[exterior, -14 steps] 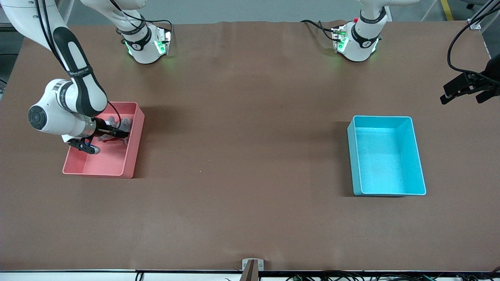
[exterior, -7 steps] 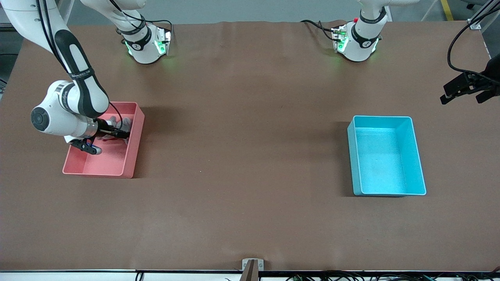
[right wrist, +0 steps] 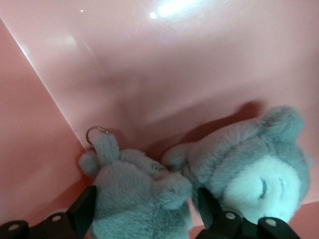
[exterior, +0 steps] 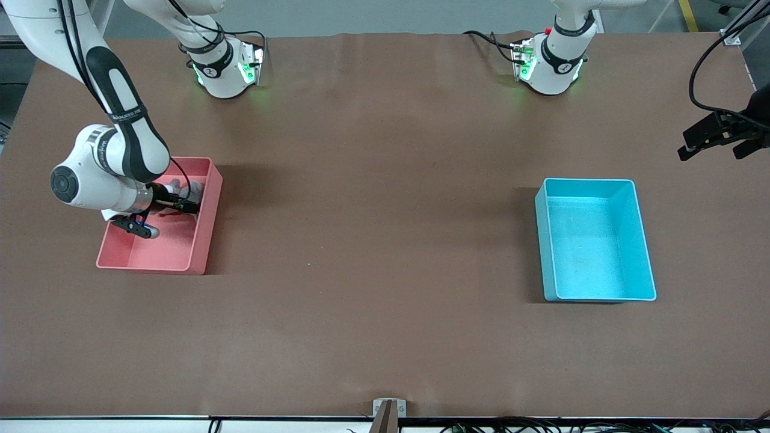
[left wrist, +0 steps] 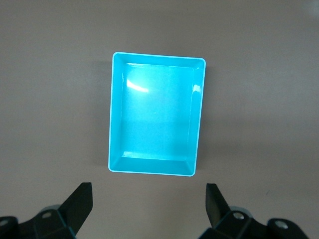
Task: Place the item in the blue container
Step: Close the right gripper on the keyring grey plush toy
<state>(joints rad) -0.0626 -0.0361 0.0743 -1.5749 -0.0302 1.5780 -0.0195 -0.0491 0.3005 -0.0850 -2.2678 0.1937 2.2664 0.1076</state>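
**Right end effector around a plush toy in the pink bin**

Only the right wrist view shows the items clearly: two grey plush toys, one with a pale face and round ears, the other with a small metal ring [right wrist: 95,132], lying on the smooth, glossy floor of the pink bin [right wrist: 149,59]. The right end effector [right wrist: 144,209] straddles one toy's fuzzy body, its dark fingers [right wrist: 84,209] parted on either side of it. In the front view the toys are a grey patch half hidden under the right end effector [exterior: 174,203] at the middle left of the frame.

Only the left wrist view looks straight down into the blue bin [left wrist: 115,114]: rectangular, straight-walled plastic, pale-rimmed, nothing inside. The left end effector [left wrist: 149,209] is spread wide open.

The front view counts two bins on the matte brown bench [exterior: 385,240]: one pink bin [exterior: 204,222] at middle left, one blue bin [exterior: 643,240] at middle right. The left end effector [exterior: 716,141] waits at the right edge, up off the bench.
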